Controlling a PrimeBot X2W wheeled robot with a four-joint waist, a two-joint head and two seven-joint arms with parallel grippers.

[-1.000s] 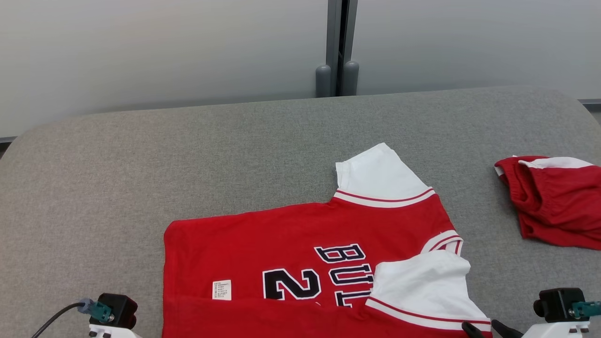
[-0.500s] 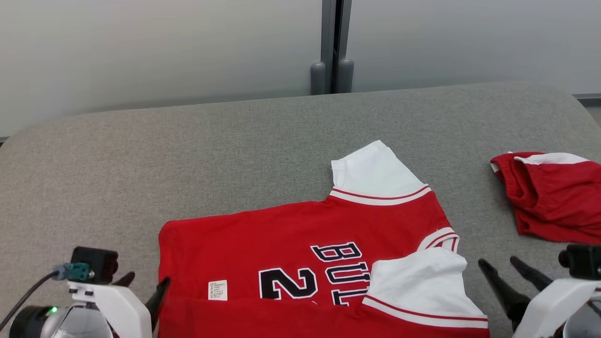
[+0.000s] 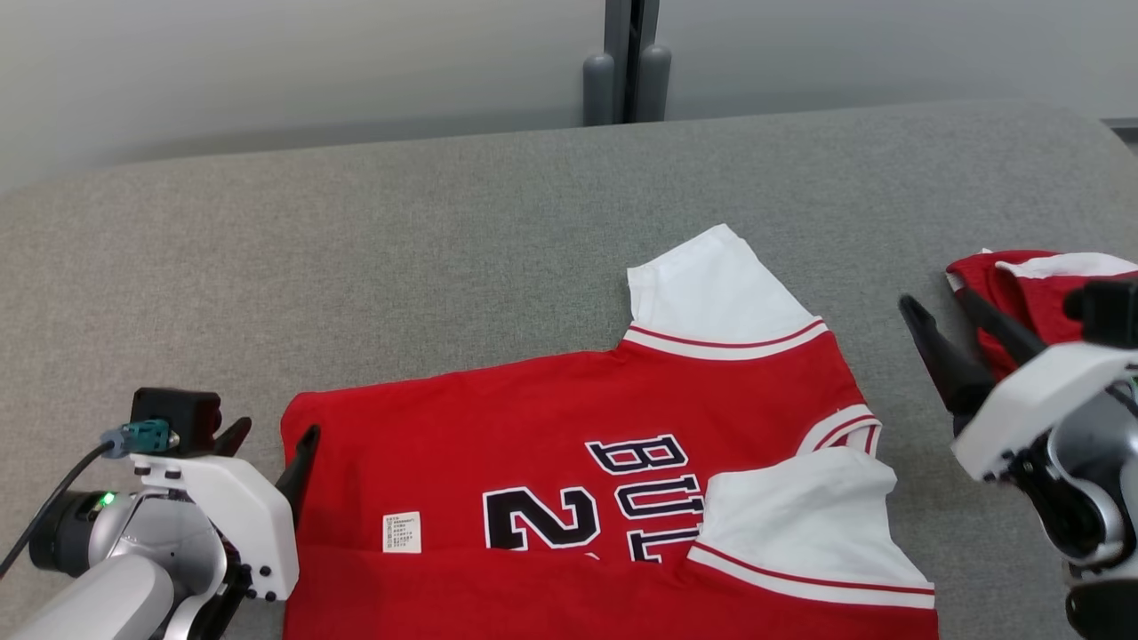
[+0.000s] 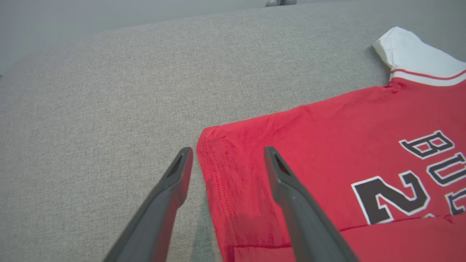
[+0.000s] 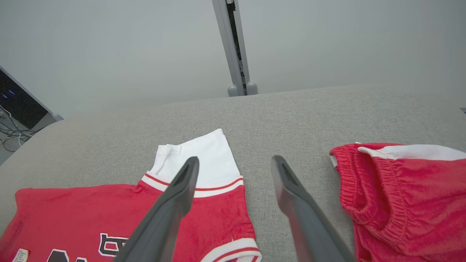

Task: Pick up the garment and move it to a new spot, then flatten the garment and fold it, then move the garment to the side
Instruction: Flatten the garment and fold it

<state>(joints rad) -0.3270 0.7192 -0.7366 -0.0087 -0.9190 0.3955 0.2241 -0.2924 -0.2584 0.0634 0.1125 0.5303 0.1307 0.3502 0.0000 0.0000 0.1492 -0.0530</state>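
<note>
Grey woven tabletop (image 3: 444, 267), pale panelled wall behind.

- Nearest edge: red jersey (image 3: 533, 418) lies front-up at the near centre of the tabletop. A strip along its near side is turned up over the lower part of the print.
- Left gripper (image 3: 274, 437): jaws wide apart, empty, at the jersey's left hem corner. In the left wrist view, one finger is over bare cloth and the other over red fabric. Contact cannot be told.
- Small white care label (image 3: 401, 532) sits on the red, its print too small to read.
- Writing: "BUL" (image 3: 645, 480) in dark outlined letters and a "2" (image 3: 542, 518), both partly covered. No more is legible.
- Near sleeve (image 3: 800, 516), white with red trim, is folded in over the chest.
- Right gripper (image 3: 935, 302): jaws spread, holding nothing, raised off the jersey's right side.
- Far sleeve (image 3: 707, 284) is still spread out flat.
- Red shorts (image 5: 400, 182) are bunched well off to the right.
- Grey post (image 3: 622, 62) stands at the back.

Judgement: the jersey is placed and flattened, and the fold looks begun. The far sleeve, the remaining folds and the move aside are left.
</note>
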